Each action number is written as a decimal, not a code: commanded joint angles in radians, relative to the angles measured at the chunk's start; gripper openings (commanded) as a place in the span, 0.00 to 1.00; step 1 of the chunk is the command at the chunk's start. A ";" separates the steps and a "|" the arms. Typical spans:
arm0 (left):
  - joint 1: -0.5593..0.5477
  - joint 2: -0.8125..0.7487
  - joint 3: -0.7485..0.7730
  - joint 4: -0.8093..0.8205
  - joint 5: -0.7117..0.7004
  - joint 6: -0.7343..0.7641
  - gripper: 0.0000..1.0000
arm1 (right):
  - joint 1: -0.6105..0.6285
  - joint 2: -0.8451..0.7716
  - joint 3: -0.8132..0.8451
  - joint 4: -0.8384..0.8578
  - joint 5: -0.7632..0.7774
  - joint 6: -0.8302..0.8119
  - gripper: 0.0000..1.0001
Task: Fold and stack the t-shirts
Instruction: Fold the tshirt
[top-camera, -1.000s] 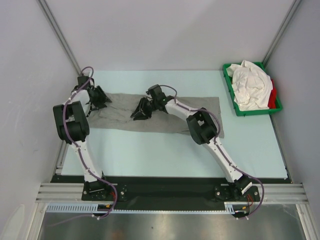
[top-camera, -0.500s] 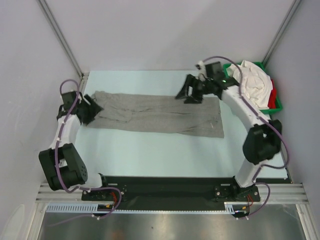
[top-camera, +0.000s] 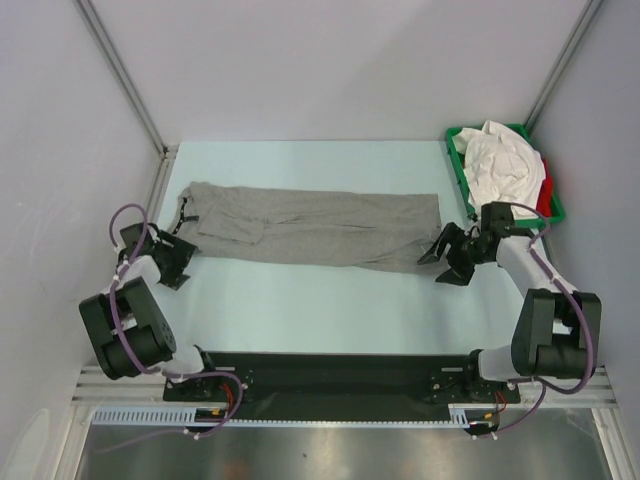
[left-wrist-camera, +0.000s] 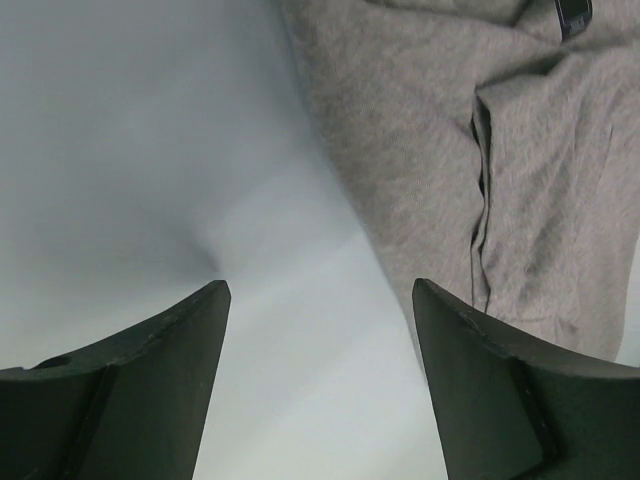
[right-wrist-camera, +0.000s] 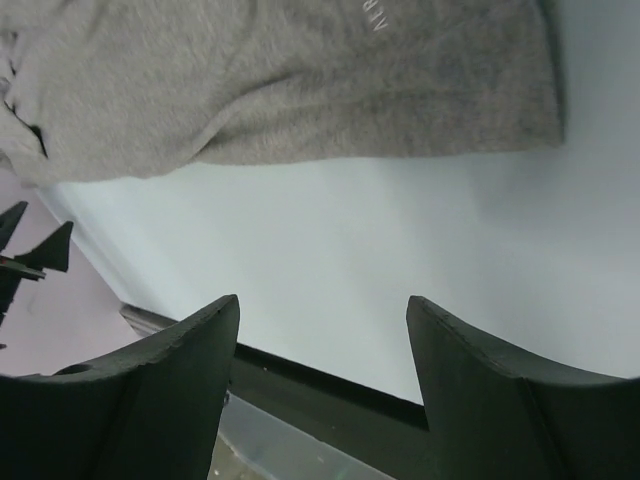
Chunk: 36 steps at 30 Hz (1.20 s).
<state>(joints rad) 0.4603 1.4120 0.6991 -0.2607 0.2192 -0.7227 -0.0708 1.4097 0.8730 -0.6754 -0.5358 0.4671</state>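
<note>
The grey t-shirt lies in a long folded band on the desk, the left tool and the right tool wide and empty beside its ends, so the next fold probably needs a grip on its end corners.

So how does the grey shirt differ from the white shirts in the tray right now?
The grey shirt lies as a long flat strip; the white shirts are a crumpled heap. The grey shirt is on the table, the white shirts in the green tray at the far right. Both lie loose, held by nothing.
</note>
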 joint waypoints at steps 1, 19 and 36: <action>0.014 0.047 -0.012 0.136 -0.026 -0.087 0.79 | -0.056 -0.038 -0.023 0.034 0.048 0.024 0.74; 0.017 0.286 0.128 0.186 -0.044 -0.089 0.41 | -0.167 0.172 -0.068 0.240 0.080 0.111 0.72; -0.078 0.458 0.385 0.199 -0.083 -0.057 0.11 | -0.067 0.244 -0.028 0.258 0.194 0.099 0.06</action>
<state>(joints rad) 0.4049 1.8404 1.0119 -0.0696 0.1818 -0.8036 -0.1619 1.6531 0.8349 -0.4126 -0.4038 0.5808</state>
